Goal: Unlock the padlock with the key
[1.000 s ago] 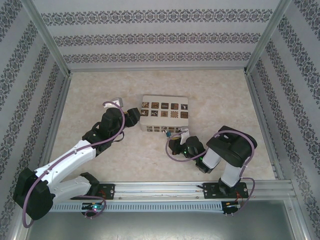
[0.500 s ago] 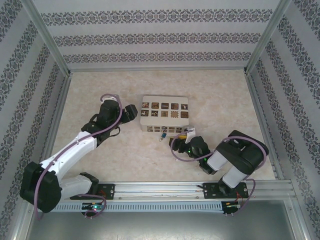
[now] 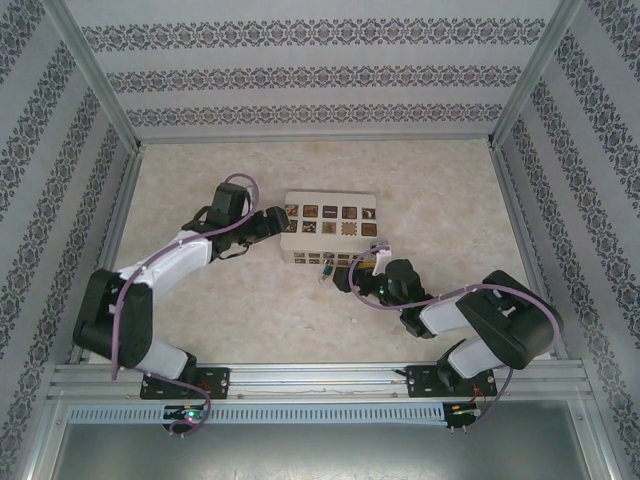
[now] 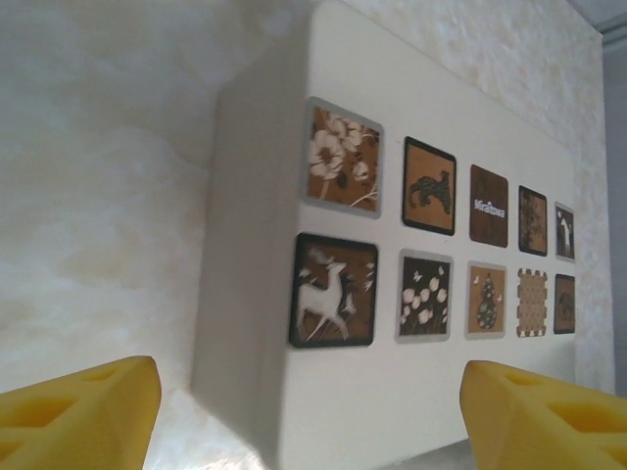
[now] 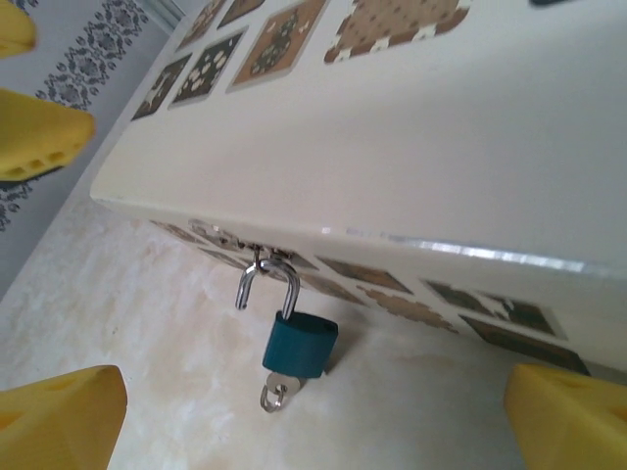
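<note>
The teal padlock hangs from the hasp on the front of the cream box. Its silver shackle is sprung open, with one leg free. The small grey key sticks out of the padlock's underside. My right gripper is open a short way in front of it, its yellow fingers wide apart and touching nothing. From above, the padlock lies just left of the right gripper. My left gripper is open at the box's left end, with nothing between its fingers.
The cream box with dark brown tiles sits mid-table. Patterned walls and metal posts enclose the marbled tabletop. The left gripper's yellow fingertips show past the box's far corner in the right wrist view.
My right gripper has opened, let go of the key and drawn back a little from the padlock. The left arm has swung round while its gripper stays at the box's left end.
</note>
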`<control>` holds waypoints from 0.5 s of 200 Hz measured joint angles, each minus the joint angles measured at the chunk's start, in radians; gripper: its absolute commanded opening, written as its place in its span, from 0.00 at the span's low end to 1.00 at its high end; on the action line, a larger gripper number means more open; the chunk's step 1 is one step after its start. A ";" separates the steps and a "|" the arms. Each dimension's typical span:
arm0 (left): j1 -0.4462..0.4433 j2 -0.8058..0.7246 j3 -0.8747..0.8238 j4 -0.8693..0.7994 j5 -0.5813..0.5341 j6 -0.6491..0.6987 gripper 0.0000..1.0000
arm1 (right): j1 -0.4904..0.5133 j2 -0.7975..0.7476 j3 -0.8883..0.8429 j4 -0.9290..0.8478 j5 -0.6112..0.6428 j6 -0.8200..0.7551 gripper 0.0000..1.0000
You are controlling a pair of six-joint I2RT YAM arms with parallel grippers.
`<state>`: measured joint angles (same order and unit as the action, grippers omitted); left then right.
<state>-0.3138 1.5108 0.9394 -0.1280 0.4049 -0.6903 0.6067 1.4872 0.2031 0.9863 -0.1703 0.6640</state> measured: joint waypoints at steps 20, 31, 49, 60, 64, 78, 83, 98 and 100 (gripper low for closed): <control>0.000 0.078 0.050 0.000 0.060 0.014 0.69 | -0.031 0.000 0.021 -0.018 -0.039 0.012 0.99; 0.000 0.111 0.066 0.000 0.085 0.021 0.65 | -0.048 0.000 0.033 -0.029 -0.060 0.015 0.98; 0.000 0.149 0.069 0.000 0.111 0.026 0.58 | -0.073 0.001 0.052 -0.037 -0.087 0.016 0.99; 0.000 0.166 0.069 0.000 0.120 0.032 0.54 | -0.086 0.005 0.064 -0.042 -0.102 0.015 0.98; 0.000 0.172 0.069 0.000 0.121 0.033 0.53 | -0.091 0.008 0.069 -0.042 -0.109 0.015 0.98; -0.001 0.187 0.069 0.001 0.129 0.037 0.50 | -0.109 0.022 0.087 -0.051 -0.132 0.015 0.98; -0.002 0.187 0.069 0.002 0.129 0.037 0.50 | -0.115 0.027 0.094 -0.055 -0.139 0.015 0.98; -0.006 0.184 0.067 0.003 0.122 0.037 0.49 | -0.129 0.041 0.111 -0.063 -0.159 0.015 0.98; -0.006 0.184 0.066 0.004 0.122 0.037 0.49 | -0.131 0.043 0.114 -0.064 -0.161 0.014 0.98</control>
<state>-0.3195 1.6951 1.0054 -0.1242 0.5266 -0.6537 0.4759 1.5299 0.3176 0.9226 -0.3309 0.6785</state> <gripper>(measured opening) 0.496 0.985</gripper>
